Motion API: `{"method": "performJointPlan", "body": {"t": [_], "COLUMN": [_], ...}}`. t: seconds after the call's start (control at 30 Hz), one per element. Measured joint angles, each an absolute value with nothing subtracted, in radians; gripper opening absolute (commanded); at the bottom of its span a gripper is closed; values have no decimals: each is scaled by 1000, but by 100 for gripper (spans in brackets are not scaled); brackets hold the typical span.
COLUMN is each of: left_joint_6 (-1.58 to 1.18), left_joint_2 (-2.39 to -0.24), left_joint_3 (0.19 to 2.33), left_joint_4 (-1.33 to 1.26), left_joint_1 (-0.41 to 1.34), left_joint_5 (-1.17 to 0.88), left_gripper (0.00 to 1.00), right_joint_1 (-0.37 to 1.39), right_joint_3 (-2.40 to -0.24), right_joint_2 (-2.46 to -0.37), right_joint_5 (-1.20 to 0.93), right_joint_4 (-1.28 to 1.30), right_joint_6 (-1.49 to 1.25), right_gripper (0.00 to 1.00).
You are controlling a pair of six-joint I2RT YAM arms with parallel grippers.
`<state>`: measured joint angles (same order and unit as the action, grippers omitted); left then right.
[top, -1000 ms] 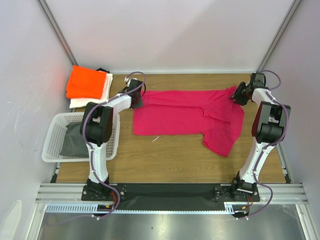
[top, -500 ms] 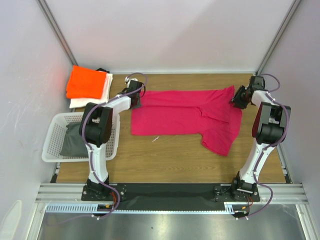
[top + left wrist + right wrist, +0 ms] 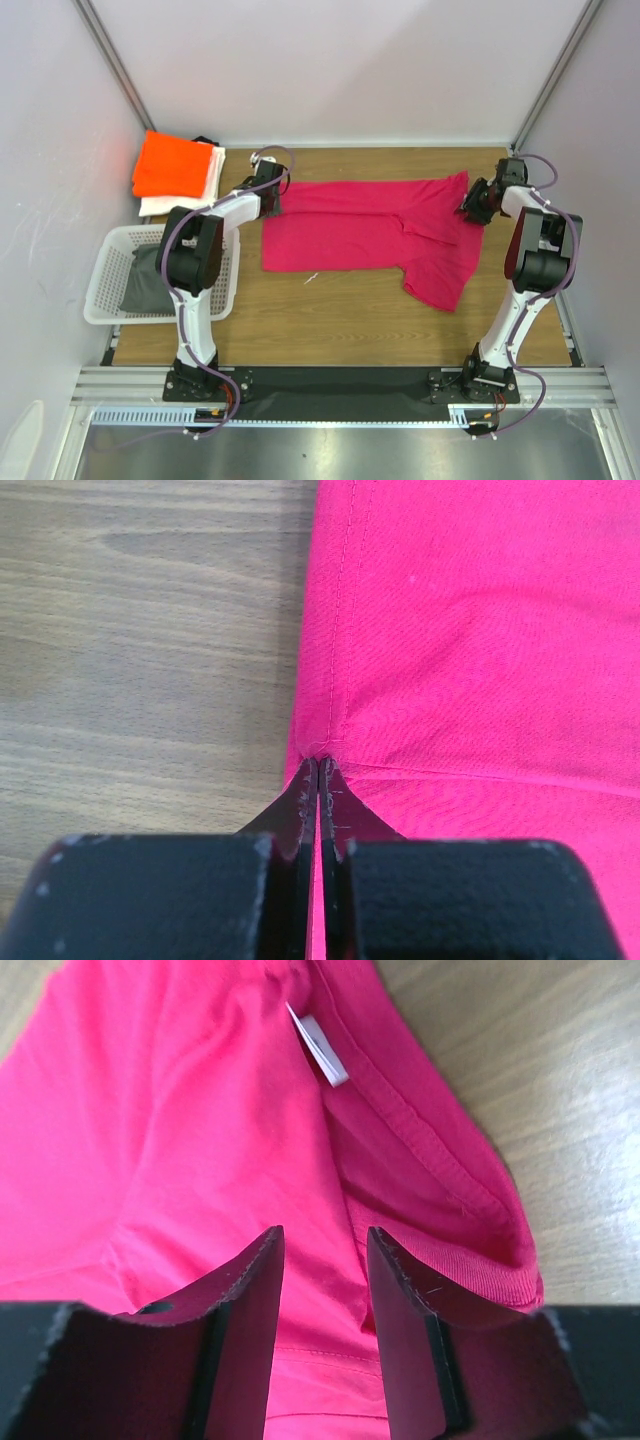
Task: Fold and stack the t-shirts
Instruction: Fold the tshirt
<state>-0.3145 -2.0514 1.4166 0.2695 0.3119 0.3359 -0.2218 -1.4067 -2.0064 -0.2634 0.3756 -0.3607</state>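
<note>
Top external view: pink shirt [image 3: 370,235] lies spread across the far side of the table [image 3: 340,320]
Left claw [image 3: 318,767]: pressed together, pinching the hem corner [image 3: 322,746]; thin bite, may slip under a pull
Right claw [image 3: 322,1240]: spread just beside the collar [image 3: 440,1160], gripping nothing; a one-sided lift would bunch the cloth

Wood-grain table [image 3: 340,320] sitting between pale walls [image 3: 330,70]. Metal posts [image 3: 113,62] rising at table's far corners. White lattice basket [image 3: 100,285] resting at table's left edge. Soft even light falling.
</note>
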Motion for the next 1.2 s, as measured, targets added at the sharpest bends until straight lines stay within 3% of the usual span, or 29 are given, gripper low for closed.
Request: {"method": "performJointPlan", "body": {"t": [0.73, 0.9, 1.03, 1.2], "left_joint_6": [-312, -312, -312, -312], "left_joint_2": [-2049, -2047, -2047, -2047], "left_joint_3": [1400, 1399, 1396, 1395], "left_joint_4": [263, 262, 260, 258], "left_joint_1": [311, 307, 304, 303], "left_joint_5": [332, 329, 328, 327], "left_gripper": [0, 0, 0, 0], "right_joint_1": [-202, -200, -198, -197], "right_joint_3": [-1396, -1396, -1396, -1398], "right_joint_2": [-2039, -2043, -2046, -2049], "right_joint_5": [-268, -268, -267, -262], "right_joint_4": [360, 360, 361, 361], "right_joint_6": [-339, -336, -331, -326], "right_gripper": [38, 24, 1, 0]}}
